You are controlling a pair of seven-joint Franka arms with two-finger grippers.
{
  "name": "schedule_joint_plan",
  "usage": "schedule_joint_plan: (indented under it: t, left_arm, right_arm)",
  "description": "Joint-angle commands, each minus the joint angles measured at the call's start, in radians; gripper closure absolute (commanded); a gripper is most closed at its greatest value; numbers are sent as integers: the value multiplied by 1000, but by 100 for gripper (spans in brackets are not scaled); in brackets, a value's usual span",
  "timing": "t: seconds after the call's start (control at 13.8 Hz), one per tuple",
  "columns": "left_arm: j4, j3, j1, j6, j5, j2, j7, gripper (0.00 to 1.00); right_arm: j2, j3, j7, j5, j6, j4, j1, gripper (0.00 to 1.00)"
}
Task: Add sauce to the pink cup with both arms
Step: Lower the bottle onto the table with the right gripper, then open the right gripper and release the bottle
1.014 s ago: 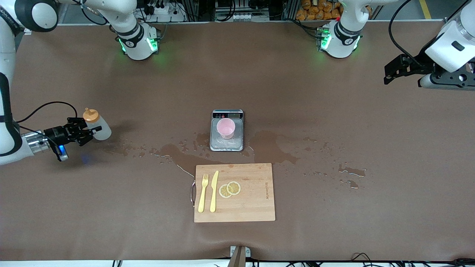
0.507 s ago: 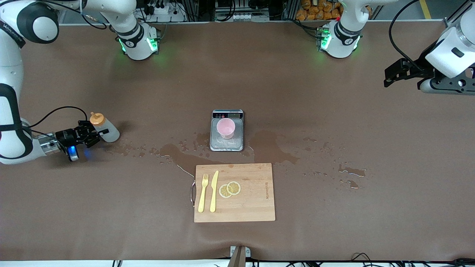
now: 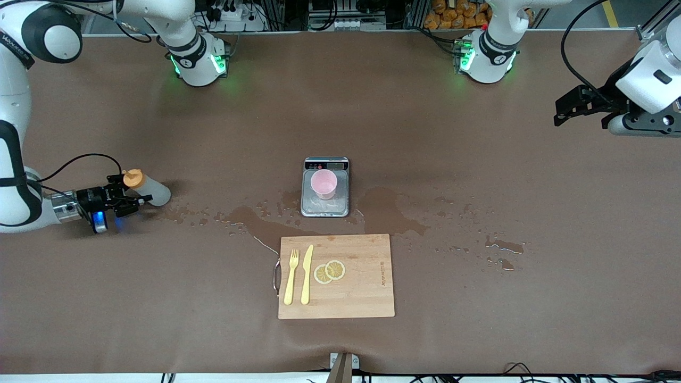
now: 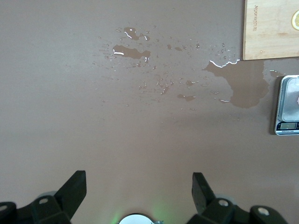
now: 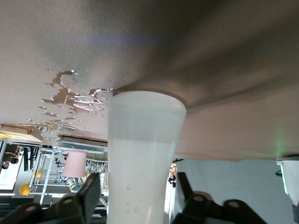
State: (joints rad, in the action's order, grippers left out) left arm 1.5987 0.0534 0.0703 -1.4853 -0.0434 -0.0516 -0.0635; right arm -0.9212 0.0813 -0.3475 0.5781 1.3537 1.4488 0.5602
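Observation:
The sauce bottle (image 3: 149, 189), whitish with an orange cap, stands upright with its base on the table near the right arm's end. My right gripper (image 3: 123, 201) straddles its upper body, fingers open with a small gap on each side. In the right wrist view the bottle (image 5: 142, 154) stands between the fingers of the right gripper (image 5: 135, 198). The pink cup (image 3: 323, 183) stands upright on the steel scale (image 3: 340, 205) at mid-table, and shows far off in the right wrist view (image 5: 74, 170). My left gripper (image 3: 565, 110) hangs open and empty over the table's left-arm end; it also shows in the left wrist view (image 4: 139, 186).
A wooden cutting board (image 3: 362, 292) with a yellow fork (image 3: 290, 279), yellow knife (image 3: 306, 274) and lemon slices (image 3: 329, 271) lies nearer the camera than the scale. Wet puddles (image 3: 255, 221) spread across the table between bottle, scale and board, and toward the left arm's end (image 3: 503, 247).
The right gripper has lowered the bottle from the air until its base rests on the table, and its fingers now stand apart from it. The left gripper shifted slightly.

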Motion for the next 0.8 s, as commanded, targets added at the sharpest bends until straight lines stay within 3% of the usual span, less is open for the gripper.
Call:
schedule_joint_plan:
  t: [0.0,0.51,0.72]
  left_arm:
    - [-16,-13,9,17,-19,4,21,0]
    - [-14,-15,3,17,-18,15,21,0]
    - [-14,-13,3,17,-18,15,18,0]
  right_arm:
    - [-16,18,-7,17,8,-70,18,0]
    - [18,25,-19,8,-46,-220,3,0]
    - [51,18,-36,-38,-125,-277,-71,0]
